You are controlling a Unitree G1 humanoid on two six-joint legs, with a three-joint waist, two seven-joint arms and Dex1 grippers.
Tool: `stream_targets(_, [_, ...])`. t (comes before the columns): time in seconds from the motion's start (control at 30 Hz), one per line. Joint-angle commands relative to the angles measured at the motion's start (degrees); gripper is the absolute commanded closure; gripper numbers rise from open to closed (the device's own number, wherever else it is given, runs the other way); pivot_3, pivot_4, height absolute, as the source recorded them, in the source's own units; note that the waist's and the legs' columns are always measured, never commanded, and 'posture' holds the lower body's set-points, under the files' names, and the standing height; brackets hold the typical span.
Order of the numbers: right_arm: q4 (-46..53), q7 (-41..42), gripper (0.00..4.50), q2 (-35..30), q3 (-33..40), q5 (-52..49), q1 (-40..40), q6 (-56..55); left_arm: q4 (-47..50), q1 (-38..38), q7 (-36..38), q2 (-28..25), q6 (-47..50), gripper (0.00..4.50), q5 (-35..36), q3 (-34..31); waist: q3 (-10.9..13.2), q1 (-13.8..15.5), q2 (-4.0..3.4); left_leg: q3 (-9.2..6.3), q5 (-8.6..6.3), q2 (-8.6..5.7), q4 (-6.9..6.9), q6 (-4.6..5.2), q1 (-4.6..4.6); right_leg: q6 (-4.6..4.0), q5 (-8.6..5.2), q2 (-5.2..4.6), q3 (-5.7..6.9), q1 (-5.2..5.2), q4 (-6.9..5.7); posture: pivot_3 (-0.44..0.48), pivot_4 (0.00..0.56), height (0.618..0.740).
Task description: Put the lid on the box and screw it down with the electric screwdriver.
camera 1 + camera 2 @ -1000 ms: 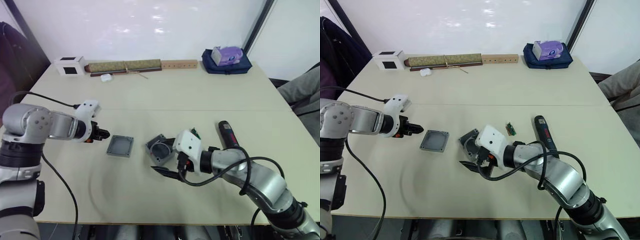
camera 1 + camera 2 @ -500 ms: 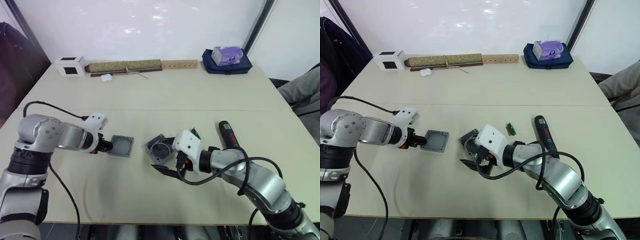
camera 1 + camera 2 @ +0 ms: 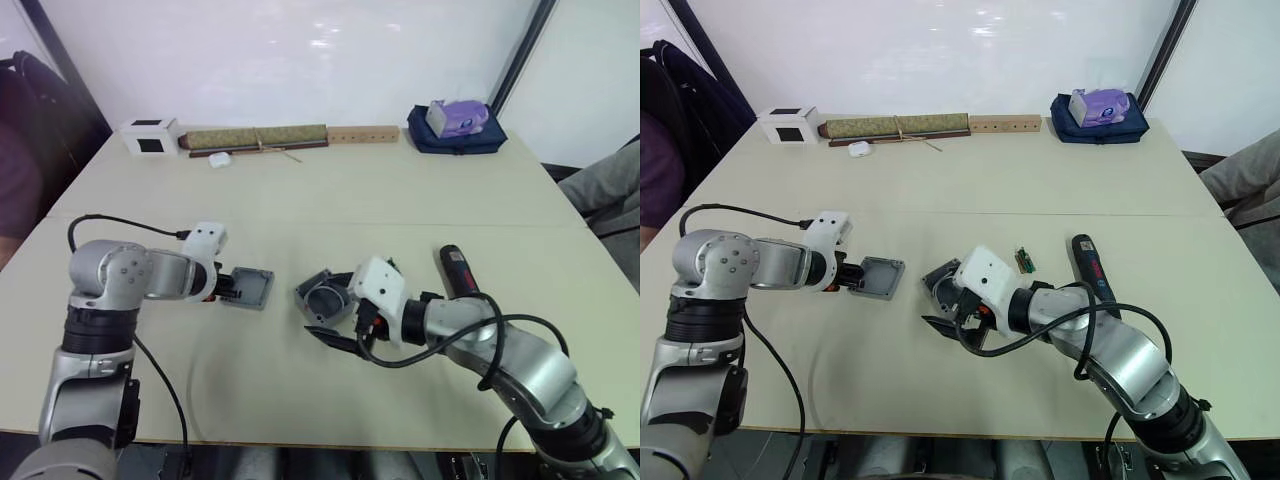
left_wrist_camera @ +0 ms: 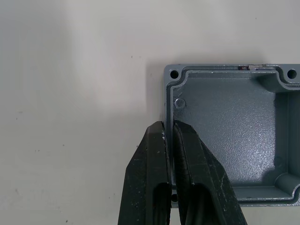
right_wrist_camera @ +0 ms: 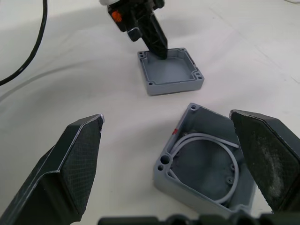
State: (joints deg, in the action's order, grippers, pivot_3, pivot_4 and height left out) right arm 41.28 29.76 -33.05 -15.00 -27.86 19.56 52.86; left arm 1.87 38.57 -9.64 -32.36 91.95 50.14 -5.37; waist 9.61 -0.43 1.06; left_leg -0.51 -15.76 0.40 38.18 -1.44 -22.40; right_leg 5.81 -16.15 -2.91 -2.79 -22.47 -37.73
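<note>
Lid [image 4: 225, 145] lies hollow side up on the table [image 3: 330, 190], left of centre in the head views, and the left gripper [image 4: 168, 129] is clamped on its near rim, one finger inside the wall, one outside. Right of it, at frame centre, the box [image 5: 208, 166] sits open with its white wire loop showing; the right gripper [image 5: 180, 140] hangs over it with jaws spread wide, grasping nothing. Electric screwdriver [image 3: 456, 270] lies further right on the table, apart from both.
</note>
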Motion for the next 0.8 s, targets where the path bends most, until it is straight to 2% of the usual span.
stream_targets(0.03, [0.0, -0.4, 0.0, 4.6, 10.1, -9.2, 0.4, 2.2, 0.3, 2.5, 5.4, 0.7, -6.4, 4.43, -2.8, -3.1, 0.0, -0.2, 0.04, -0.01, 0.0, 0.01, 0.0, 0.0, -0.04, 0.0, 0.0, 0.02, 0.0, -0.05, 0.0, 0.0, 0.15, 0.74])
stream_targets(0.13, [-3.8, -3.5, 0.0, 8.9, 17.6, -15.2, 4.1, 4.9, 1.0, 4.4, 15.3, -1.4, -19.7, 4.43, -6.2, -1.9, 0.1, -0.4, 0.16, 0.0, 0.0, 0.08, -0.02, -0.01, -0.2, -0.01, 0.01, 0.07, 0.0, -0.21, 0.0, 0.0, 0.15, 0.74])
stream_targets(0.2, [-9.1, -7.9, 0.0, 11.4, 20.5, -14.0, 9.2, 4.9, 1.1, 5.5, 22.1, -1.3, -33.2, 4.43, -11.0, -0.1, 0.1, -0.6, 0.15, 0.07, 0.02, 0.12, -0.05, -0.04, -0.3, -0.04, 0.03, 0.08, -0.04, -0.38, 0.0, 0.0, 0.15, 0.74])
stream_targets(0.33, [-18.0, -13.3, 0.0, 15.1, 24.5, -15.5, 16.9, 7.8, -2.4, 7.8, 24.6, 3.1, -43.5, 4.43, -15.0, -0.2, 0.1, -0.3, 0.12, 0.16, 0.1, 0.14, -0.22, -0.19, -0.33, -0.07, 0.04, 0.05, -0.06, -0.48, 0.07, 0.0, 0.15, 0.74])
stream_targets(0.4, [-25.1, -16.6, 0.0, 17.4, 27.6, -17.0, 23.3, 11.0, -2.3, 8.9, 26.1, 6.2, -49.0, 4.43, -17.4, 1.9, 0.1, -0.3, 0.12, 0.15, 0.1, 0.17, -0.24, -0.19, -0.39, -0.07, 0.04, 0.05, -0.06, -0.5, 0.12, 0.0, 0.15, 0.74])
stream_targets(0.5, [-28.1, -17.7, 0.0, 18.7, 29.4, -20.2, 26.8, 14.7, -0.9, 8.1, 27.7, 9.0, -52.9, 4.43, -20.1, 4.1, 0.1, -0.3, 0.11, 0.33, 0.15, 0.15, -0.08, -0.25, -1.26, 0.02, 0.1, -0.08, -0.17, -1.46, -0.11, 0.0, 0.15, 0.74])
stream_targets(0.63, [-29.6, -22.0, 0.0, 22.8, 34.0, -25.9, 28.5, 20.0, 1.2, 6.8, 30.0, 10.2, -54.3, 4.43, -21.5, 4.8, 0.1, -0.7, 0.11, 0.25, 0.16, 0.2, -0.07, -0.26, -1.54, 0.01, 0.09, -0.02, -0.15, -1.71, -0.16, 0.0, 0.15, 0.74])
stream_targets(0.8, [-29.3, -24.8, 0.0, 23.8, 34.8, -27.3, 28.8, 21.1, 2.4, 6.1, 31.9, 11.2, -53.8, 4.43, -21.3, 4.5, 0.1, -0.7, 0.1, 0.3, 0.17, 0.24, -0.07, -0.27, -1.64, 0.01, 0.09, 0.03, -0.19, -1.96, -0.31, 0.0, 0.15, 0.74])
